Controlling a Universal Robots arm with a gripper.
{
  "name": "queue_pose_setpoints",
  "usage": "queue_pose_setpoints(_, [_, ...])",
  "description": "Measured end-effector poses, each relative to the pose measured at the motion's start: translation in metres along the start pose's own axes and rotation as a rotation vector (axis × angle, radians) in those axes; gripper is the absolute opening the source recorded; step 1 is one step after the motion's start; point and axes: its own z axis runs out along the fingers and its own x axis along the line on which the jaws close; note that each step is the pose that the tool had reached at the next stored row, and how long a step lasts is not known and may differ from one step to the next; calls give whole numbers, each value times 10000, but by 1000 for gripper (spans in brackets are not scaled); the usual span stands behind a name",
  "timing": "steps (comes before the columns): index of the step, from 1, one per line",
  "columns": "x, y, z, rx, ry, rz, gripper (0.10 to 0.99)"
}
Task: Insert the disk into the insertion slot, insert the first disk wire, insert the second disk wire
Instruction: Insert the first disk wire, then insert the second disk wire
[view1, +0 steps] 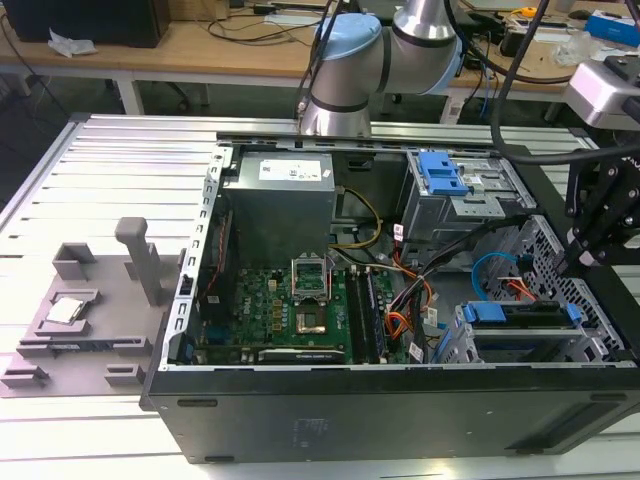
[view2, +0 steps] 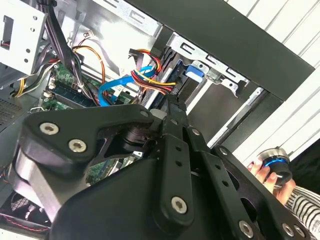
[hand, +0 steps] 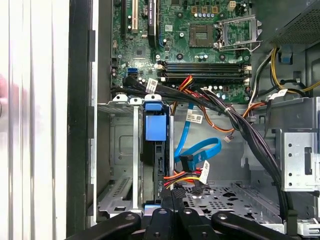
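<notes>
Over the open black computer case (view1: 380, 420), the black robot gripper (hand: 172, 194), closed, was held beside loose red-and-yellow power wires (hand: 183, 176) and a blue flat data cable (hand: 207, 146). Beyond, the blue-framed silver disk (hand: 154, 127) was seated in the perforated silver insertion slot (hand: 120, 150). Crowded cabling could be snagged, a connector forced askew.

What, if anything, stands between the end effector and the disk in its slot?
Nothing visible does. In the first wrist view the end effector sits right at the disk, already in the insertion slot; the blue cable hangs beside, not across.
</notes>
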Motion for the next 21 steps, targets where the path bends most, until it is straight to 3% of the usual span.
queue_pose_setpoints(9, [0, 0, -2, 0, 1, 0, 114])
queue_pose_setpoints(12, [0, 0, -2, 0, 1, 0, 302])
queue_pose_setpoints(13, [-1, 9, -3, 0, 4, 3, 302])
queue_pose_setpoints(15, [-76, 74, 6, 0, 1, 1, 302])
queue_pose_setpoints(17, [-192, 211, 20, 0, 1, 0, 302])
queue_pose_setpoints(19, [-191, 297, 31, 0, 3, -32, 302])
queue_pose_setpoints(21, [-190, 332, 45, 3, 7, -159, 302])
